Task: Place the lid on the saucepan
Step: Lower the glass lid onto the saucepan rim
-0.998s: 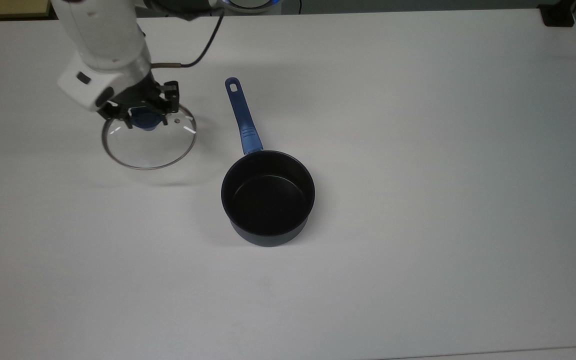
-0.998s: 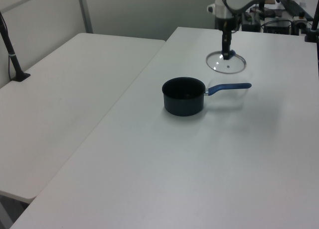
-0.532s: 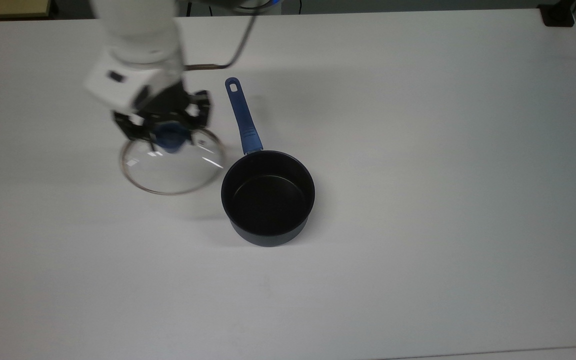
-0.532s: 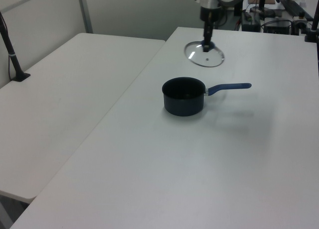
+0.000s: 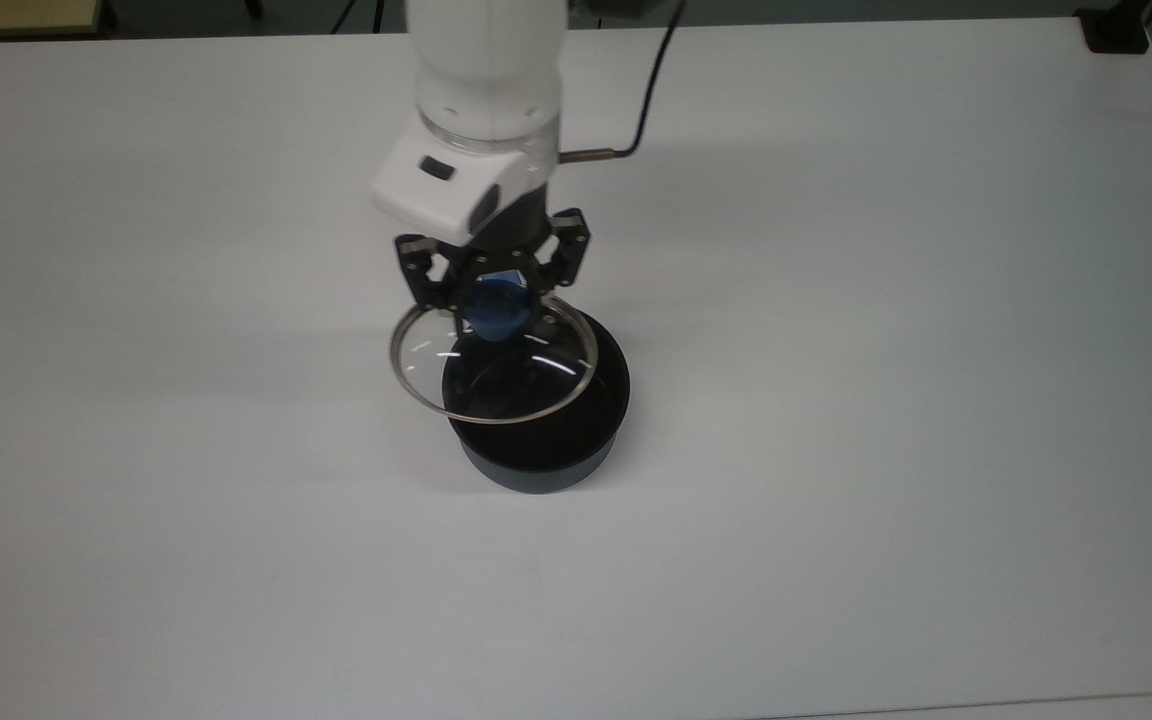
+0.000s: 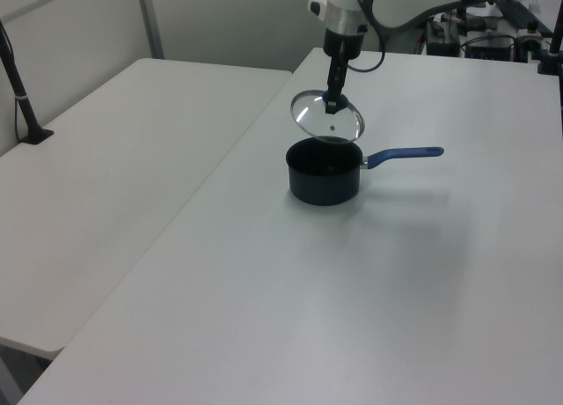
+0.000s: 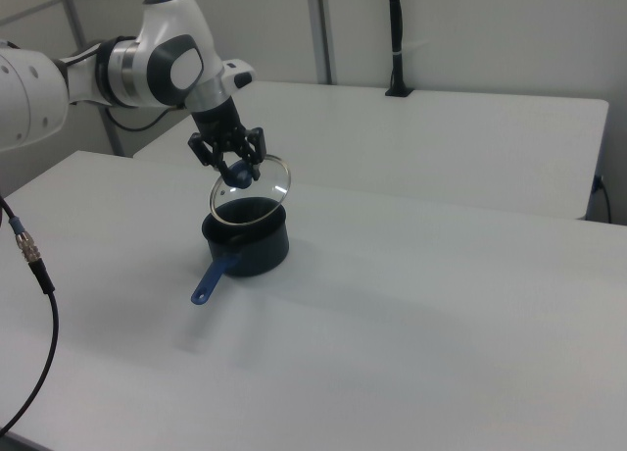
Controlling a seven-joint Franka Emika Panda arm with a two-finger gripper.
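The gripper (image 5: 493, 298) is clenching the blue knob of the lid (image 5: 492, 384), holding the glass disc in the air above the pan (image 5: 561, 455); in the top view, centre frame, the lid is overlapping the pan's mouth but sitting offset toward the top view's left, its rim jutting past the pan wall there. The left view is showing what the top view cannot: the lid (image 6: 326, 117) is hanging clear of the pan (image 6: 323, 183), tilted, with a gap between them; the gripper (image 6: 333, 99) is coming down from the upper part of the frame. The left view is also showing the blue handle (image 6: 403, 155) pointing toward the left view's right, whereas in the top view the arm is covering it. In the right view, upper left of centre, the gripper (image 7: 234, 174) is carrying the lid (image 7: 255, 190) tilted over the pan (image 7: 249, 249), and the handle (image 7: 215, 276) is pointing toward the lower left of the frame.

The table (image 5: 886, 400) is white and matt; a second white table (image 6: 114, 158) is standing beside it at the left view's left; a black pole (image 7: 396, 39) is rising at the far edge in the right view; grey partition walls (image 7: 470, 29) are running behind.
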